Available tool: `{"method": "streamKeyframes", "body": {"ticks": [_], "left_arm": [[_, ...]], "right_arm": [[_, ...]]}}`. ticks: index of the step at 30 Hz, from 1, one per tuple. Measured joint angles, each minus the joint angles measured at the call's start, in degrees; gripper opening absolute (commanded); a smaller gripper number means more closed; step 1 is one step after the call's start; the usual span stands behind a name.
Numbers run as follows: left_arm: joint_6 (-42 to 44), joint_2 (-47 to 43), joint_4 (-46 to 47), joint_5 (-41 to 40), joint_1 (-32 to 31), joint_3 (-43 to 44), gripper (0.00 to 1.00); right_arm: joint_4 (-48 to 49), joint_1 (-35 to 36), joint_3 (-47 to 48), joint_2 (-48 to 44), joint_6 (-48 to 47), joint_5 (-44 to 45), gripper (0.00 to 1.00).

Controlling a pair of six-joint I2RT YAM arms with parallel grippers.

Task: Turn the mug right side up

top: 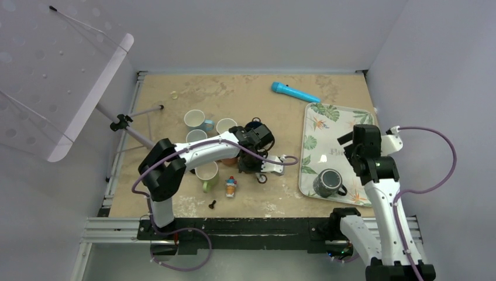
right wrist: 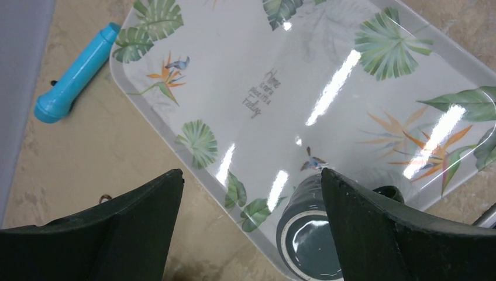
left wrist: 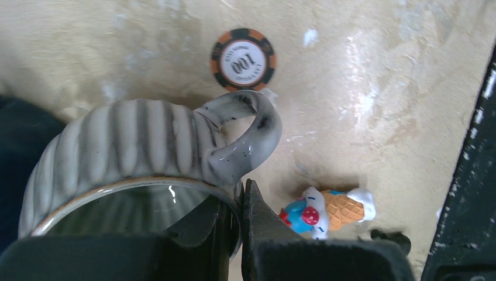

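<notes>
A grey-white ribbed mug [left wrist: 134, 146] with a loop handle [left wrist: 251, 126] is upright, its mouth toward the left wrist camera. My left gripper [left wrist: 237, 196] is shut on its rim beside the handle, one finger inside and one outside. From above, the same mug [top: 275, 166] shows by the left gripper [top: 257, 159] at mid-table. A dark mug [right wrist: 310, 234] stands on the tray's near corner [top: 329, 182], a pale ring on its upper face. My right gripper [right wrist: 251, 172] hangs open above the tray, holding nothing [top: 349, 143].
The leaf-print tray [top: 333, 126] lies at the right, with a blue torch [top: 294, 92] behind it. Several upright mugs [top: 195, 119] cluster left of centre. A poker chip [left wrist: 243, 60], an ice-cream toy [left wrist: 327, 209] and a small black piece [top: 212, 204] lie near the held mug.
</notes>
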Motion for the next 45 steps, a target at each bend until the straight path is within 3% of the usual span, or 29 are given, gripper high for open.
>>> {"method": "streamKeyframes", "body": {"ticks": [5, 12, 17, 29, 36, 45], "left_arm": [[4.04, 1.40, -4.98, 3.93, 1.27, 1.42, 0.00], [7.32, 10.47, -9.81, 4.72, 4.24, 15.50, 0.00], [9.25, 14.43, -10.54, 3.48, 5.68, 18.27, 0.00], [12.37, 19.89, -18.03, 5.97, 7.02, 28.96, 0.56], [12.50, 19.12, -20.76, 7.10, 7.10, 28.74, 0.59], [13.03, 10.19, -20.65, 7.54, 5.51, 25.27, 0.59]], "right_arm": [[-0.37, 0.00, 0.00, 4.74, -0.26, -0.81, 0.91], [-0.76, -1.36, -0.13, 6.78, 0.33, -2.36, 0.88], [-5.16, -2.40, -1.73, 8.35, 3.06, -5.03, 0.87], [-10.43, -9.75, -7.63, 10.82, 7.54, -6.58, 0.85], [-10.43, -9.94, -8.79, 13.68, 12.79, -10.49, 0.79], [-6.95, -10.05, -11.34, 11.74, 20.15, -15.13, 0.69]]}}
